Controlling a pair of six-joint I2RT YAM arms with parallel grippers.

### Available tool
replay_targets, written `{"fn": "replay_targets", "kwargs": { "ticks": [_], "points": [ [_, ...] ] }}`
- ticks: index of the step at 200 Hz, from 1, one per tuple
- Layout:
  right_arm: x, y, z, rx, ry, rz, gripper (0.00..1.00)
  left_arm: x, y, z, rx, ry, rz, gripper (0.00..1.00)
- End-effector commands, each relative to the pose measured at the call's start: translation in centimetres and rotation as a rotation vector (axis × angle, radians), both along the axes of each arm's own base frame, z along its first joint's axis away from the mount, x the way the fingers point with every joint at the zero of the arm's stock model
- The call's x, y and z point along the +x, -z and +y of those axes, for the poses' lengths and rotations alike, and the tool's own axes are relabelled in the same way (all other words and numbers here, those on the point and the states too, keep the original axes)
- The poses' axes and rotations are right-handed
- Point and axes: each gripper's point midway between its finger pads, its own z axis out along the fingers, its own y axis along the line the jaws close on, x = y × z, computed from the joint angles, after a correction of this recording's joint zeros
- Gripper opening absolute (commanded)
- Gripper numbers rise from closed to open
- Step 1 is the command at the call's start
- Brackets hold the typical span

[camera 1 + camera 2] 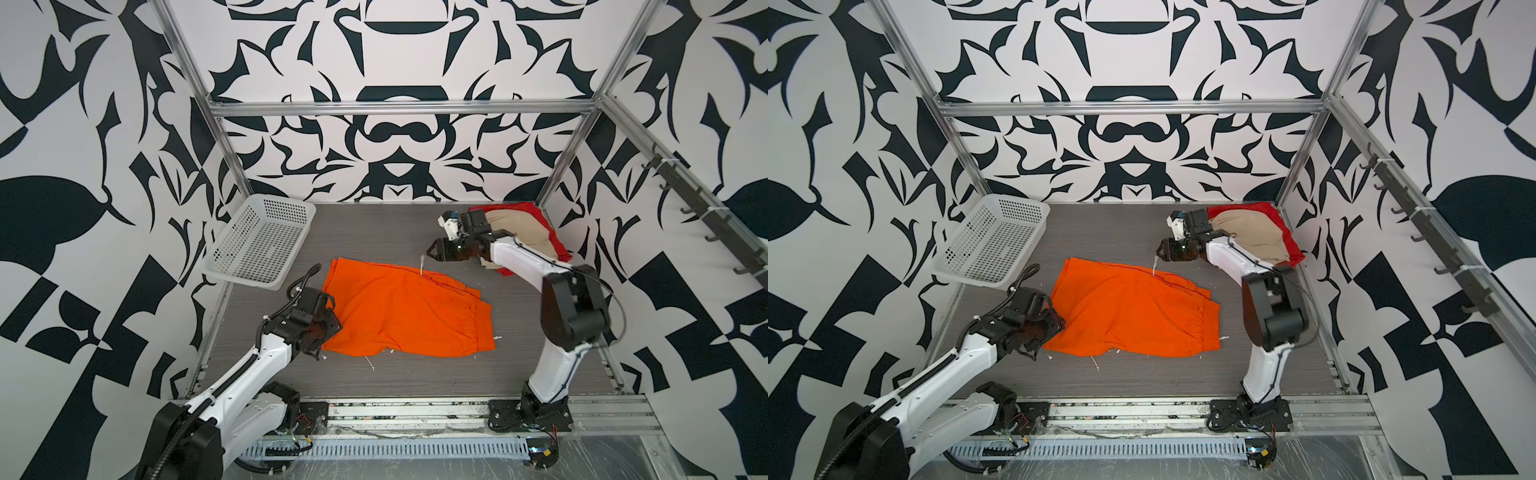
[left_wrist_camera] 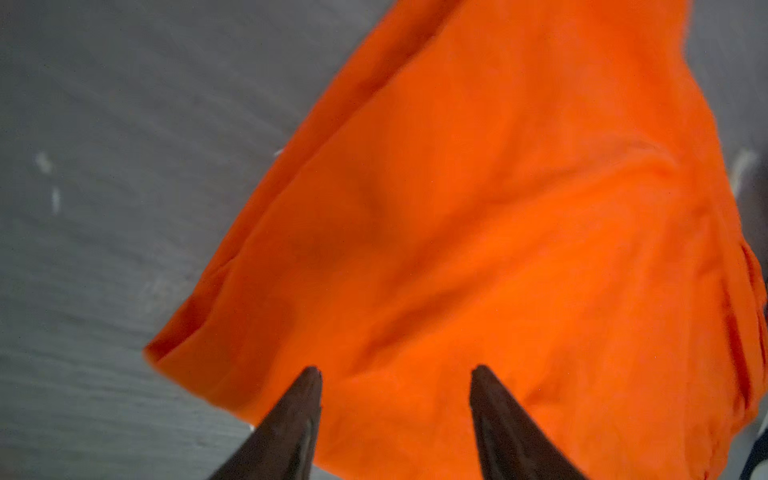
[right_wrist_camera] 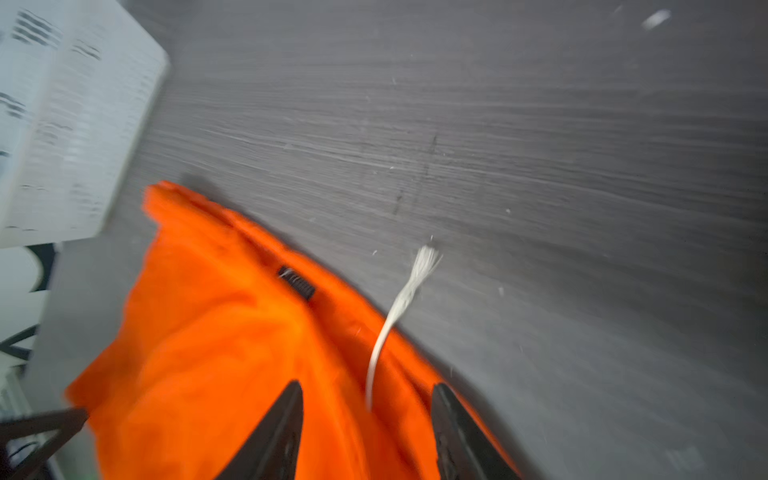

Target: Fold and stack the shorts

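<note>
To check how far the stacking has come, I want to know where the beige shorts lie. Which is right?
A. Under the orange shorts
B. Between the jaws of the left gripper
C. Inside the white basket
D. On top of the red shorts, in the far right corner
D: in both top views the beige shorts rest on the red shorts, whose edge shows around them at the far right corner.

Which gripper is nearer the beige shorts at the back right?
Right. The right gripper sits just left of the beige shorts; the left gripper is far off, at the orange shorts' left edge.
</note>
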Motion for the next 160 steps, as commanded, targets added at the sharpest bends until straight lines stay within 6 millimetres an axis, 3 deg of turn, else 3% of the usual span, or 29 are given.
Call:
{"fn": "replay_targets", "kwargs": {
  "ticks": [1,25,48,67,87,121,139,160],
  "points": [
    [-2.8,-2.3,-3.0,0.083,0.077,-0.007,0.55,2.4,-4.8,-3.6,-0.007,0.219,-0.178,0.69],
    [-5.7,-2.4,-7.6,0.162,0.213,0.042,0.55,3.8,-8.3,-8.6,0.063,0.491,-0.322,0.73],
    [-7.9,-1.2,-12.2,0.215,0.378,0.089,0.55,3.8,-10.3,-15.2,0.130,0.796,-0.436,0.75],
    [-9.7,-0.2,-16.8,0.263,0.556,0.122,0.56,2.5,-9.5,-21.5,0.182,1.091,-0.488,0.77],
    [-11.1,0.4,-19.9,0.308,0.671,0.131,0.57,0.5,-8.9,-28.0,0.202,1.355,-0.563,0.78],
    [-12.3,1.8,-21.0,0.375,0.734,0.173,0.57,-4.3,-6.1,-36.6,0.153,1.698,-0.632,0.79],
    [-12.6,2.6,-20.9,0.383,0.746,0.193,0.58,-6.4,-4.2,-39.2,0.148,1.818,-0.650,0.79],
    [-13.1,3.6,-20.7,0.393,0.761,0.226,0.58,-8.0,-1.9,-40.7,0.175,1.915,-0.654,0.80]
  ]
}}
